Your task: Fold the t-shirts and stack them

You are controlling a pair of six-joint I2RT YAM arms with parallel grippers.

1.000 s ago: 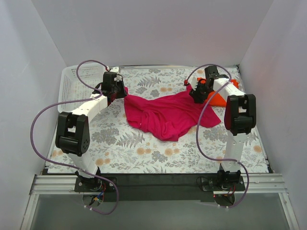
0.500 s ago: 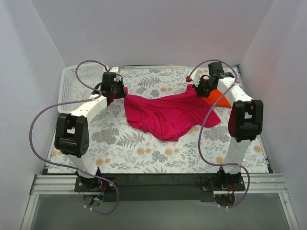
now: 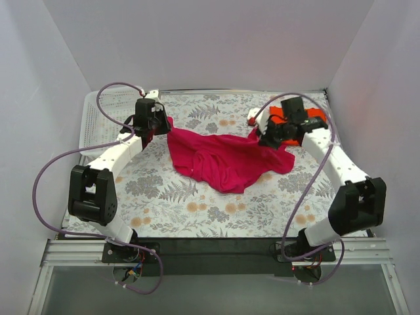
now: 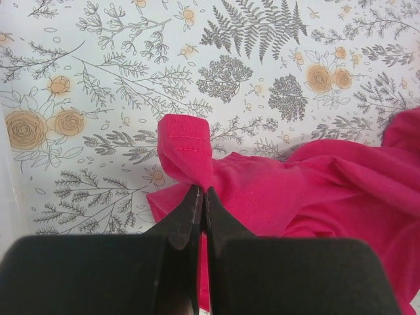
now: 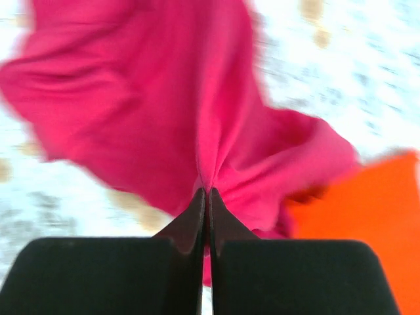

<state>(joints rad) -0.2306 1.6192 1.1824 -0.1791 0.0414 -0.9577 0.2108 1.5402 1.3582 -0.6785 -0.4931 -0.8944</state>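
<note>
Left arm (image 3: 121, 147) and right arm (image 3: 335, 161): white link shells, black joint blocks. One purple cable (image 3: 119, 83) loops off each arm, rising from the black rail (image 3: 216, 247) below it. Fingers (image 4: 180, 223) — black, tapering to thin tips.

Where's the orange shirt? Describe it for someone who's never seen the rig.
Start at the floral tablecloth and go to its far right corner, opposite the white basket. There, partly hidden under the right arm, lies the orange-red t-shirt. It is a small bright orange patch, unlike the magenta t-shirt sprawled crumpled across the middle.
</note>
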